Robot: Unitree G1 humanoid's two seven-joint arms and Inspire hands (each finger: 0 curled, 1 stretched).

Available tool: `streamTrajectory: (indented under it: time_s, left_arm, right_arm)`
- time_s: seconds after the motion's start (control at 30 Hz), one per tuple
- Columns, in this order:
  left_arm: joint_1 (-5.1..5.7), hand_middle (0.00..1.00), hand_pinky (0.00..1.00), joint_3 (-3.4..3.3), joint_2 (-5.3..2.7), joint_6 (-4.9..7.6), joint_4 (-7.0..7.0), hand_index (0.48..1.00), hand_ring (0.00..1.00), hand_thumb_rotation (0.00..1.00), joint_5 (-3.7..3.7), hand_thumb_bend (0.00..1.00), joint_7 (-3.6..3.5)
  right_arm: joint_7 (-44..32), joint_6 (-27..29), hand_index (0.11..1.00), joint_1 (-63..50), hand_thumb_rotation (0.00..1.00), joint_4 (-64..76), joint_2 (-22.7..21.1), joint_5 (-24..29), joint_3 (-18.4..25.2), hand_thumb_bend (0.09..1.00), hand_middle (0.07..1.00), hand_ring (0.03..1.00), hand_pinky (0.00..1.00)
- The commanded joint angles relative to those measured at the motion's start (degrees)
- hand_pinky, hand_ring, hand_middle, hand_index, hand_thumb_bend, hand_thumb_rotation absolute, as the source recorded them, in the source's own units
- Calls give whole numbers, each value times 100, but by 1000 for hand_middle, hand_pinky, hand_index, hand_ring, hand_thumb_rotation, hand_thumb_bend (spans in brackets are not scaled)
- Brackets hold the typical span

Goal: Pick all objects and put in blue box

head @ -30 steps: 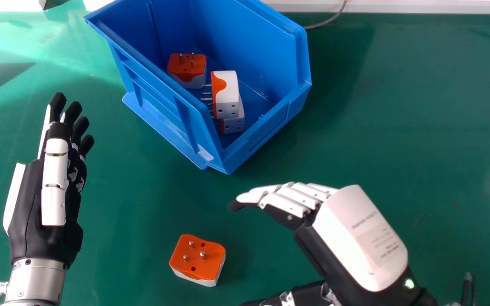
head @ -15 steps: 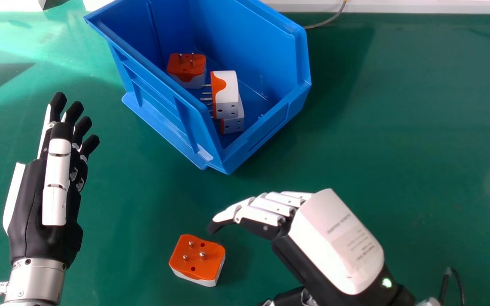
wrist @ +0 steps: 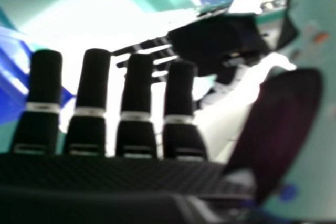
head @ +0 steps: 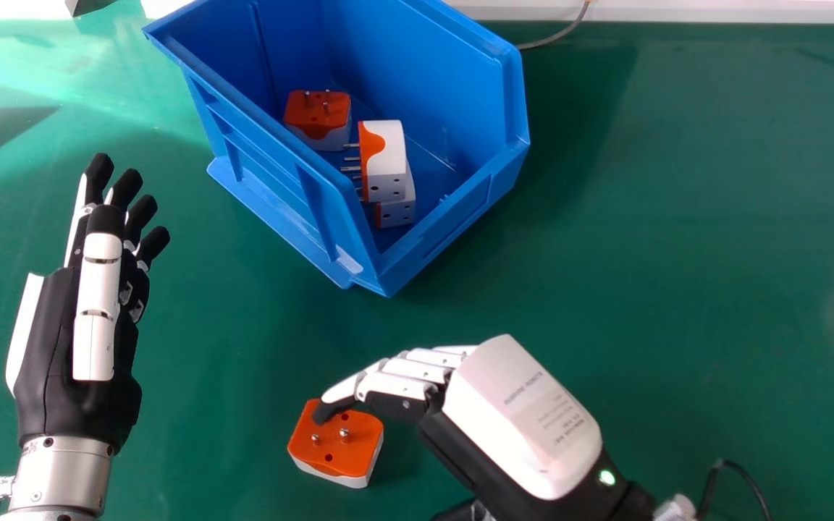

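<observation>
orange-topped plug adapter (head: 348, 456) with a white base, lying on the near part of the green surface (head: 641, 289), left of centre, its metal pins facing up. the robot's right hand (head: 522, 416) reaches over it from the near right, open, fingers loosely bent; one fingertip overlaps the adapter's far edge, though whether they touch i cannot tell. farther off stands a blue box (head: 265, 184) holding three similar items: an adapter with its pins up (head: 319, 112) at the left, and an adapter on its side (head: 388, 163) partly covering a lower adapter (head: 399, 213). at the left, the left hand (head: 48, 354) is open, fingers pointing far.
</observation>
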State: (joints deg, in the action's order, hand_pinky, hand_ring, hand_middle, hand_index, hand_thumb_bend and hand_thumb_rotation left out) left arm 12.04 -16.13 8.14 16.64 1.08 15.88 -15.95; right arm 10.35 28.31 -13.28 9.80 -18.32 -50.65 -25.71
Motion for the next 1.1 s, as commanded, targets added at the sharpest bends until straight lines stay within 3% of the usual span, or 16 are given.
streamTrajectory:
  time_s: [0.0, 0.3, 0.5, 0.77, 0.9, 1.07]
  left_arm:
    - [-48, 982, 952, -15, 39, 34, 86, 998, 971, 954, 21, 467, 17]
    - [-61, 985, 959, -26, 52, 52, 57, 999, 974, 962, 39, 451, -14]
    - [-102, 991, 968, -26, 79, 74, 12, 1000, 981, 963, 27, 455, -53]
    - [-105, 991, 970, -25, 80, 52, 46, 1000, 982, 971, -3, 455, -33]
    - [-134, 992, 967, -43, 122, 134, -29, 1000, 983, 973, 12, 455, -109]
    - [-130, 991, 964, -36, 108, 135, -22, 1000, 982, 967, -6, 463, -82]
  right_arm:
    - [273, -47, 671, 97, 239, -68, 143, -128, -44, 693, 678, 632, 513]
    - [835, -567, 696, 227, 195, -416, 437, -614, -160, 710, 701, 652, 533]
    - [948, -792, 730, 362, 174, -639, 497, -609, -218, 717, 727, 676, 550]
    - [1061, -1183, 740, 657, 187, -1091, 628, -770, -426, 737, 735, 685, 556]
    - [1102, -1331, 740, 826, 184, -1350, 671, -838, -553, 747, 731, 685, 559]
    - [935, -1603, 737, 1022, 189, -1499, 669, -967, -726, 758, 727, 683, 561]
